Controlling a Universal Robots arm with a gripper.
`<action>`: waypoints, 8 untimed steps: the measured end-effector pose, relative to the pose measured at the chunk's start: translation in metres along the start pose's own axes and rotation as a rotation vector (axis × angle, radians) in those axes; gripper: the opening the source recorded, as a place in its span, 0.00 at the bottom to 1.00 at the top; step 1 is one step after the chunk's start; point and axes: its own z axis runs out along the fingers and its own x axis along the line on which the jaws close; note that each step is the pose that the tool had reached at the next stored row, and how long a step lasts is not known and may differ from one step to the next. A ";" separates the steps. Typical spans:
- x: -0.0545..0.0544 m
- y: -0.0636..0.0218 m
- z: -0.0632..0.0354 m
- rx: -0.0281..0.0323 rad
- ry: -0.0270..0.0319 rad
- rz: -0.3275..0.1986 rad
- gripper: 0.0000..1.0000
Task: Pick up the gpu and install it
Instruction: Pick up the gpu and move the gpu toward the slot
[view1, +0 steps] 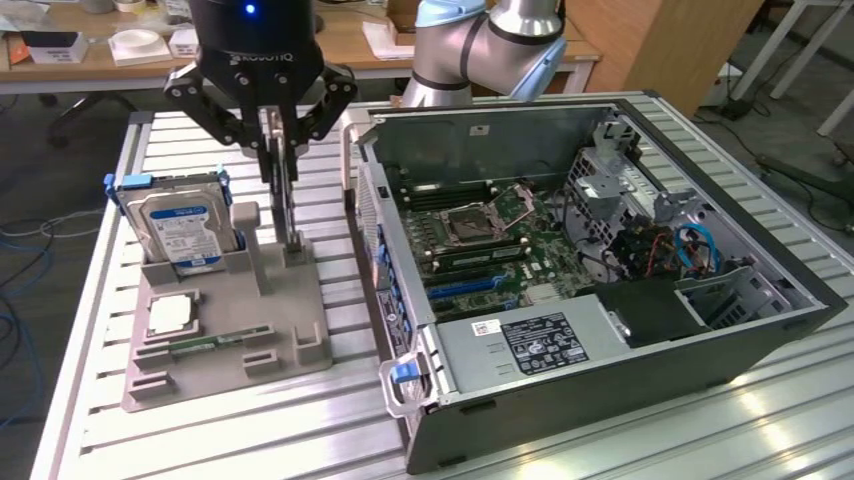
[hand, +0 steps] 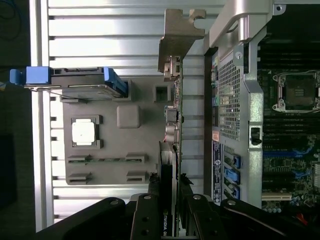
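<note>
The gpu (view1: 283, 200) is a slim dark strip standing upright, seen edge-on. Its lower end is at a post of the grey holder tray (view1: 274, 300). My gripper (view1: 276, 150) is shut on its upper part, one finger on each side. In the wrist view the gpu (hand: 171, 120) runs as a thin line from between my gripper (hand: 169, 195) fingers to its pale metal bracket (hand: 179, 35), beside the open computer case (hand: 240, 75). The case (view1: 747, 310) lies on the table at the exterior view's right, with the motherboard (view1: 481, 235) and its blue slots (view1: 467, 285) exposed.
On the holder tray stand a silver hard drive with a blue label (view1: 183, 228), a square processor (view1: 171, 313) and a small green memory stick (view1: 200, 343). The power supply (view1: 534, 340) fills the case's near corner. The slatted metal table (view1: 267, 420) stretches in front of the tray.
</note>
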 end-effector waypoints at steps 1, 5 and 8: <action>0.000 0.0000 -0.0007 0.0000 0.0000 0.000 0.26; 0.000 0.0001 -0.0035 0.0010 0.0000 0.000 0.26; 0.000 0.0003 -0.0056 0.0076 -0.0004 0.000 0.26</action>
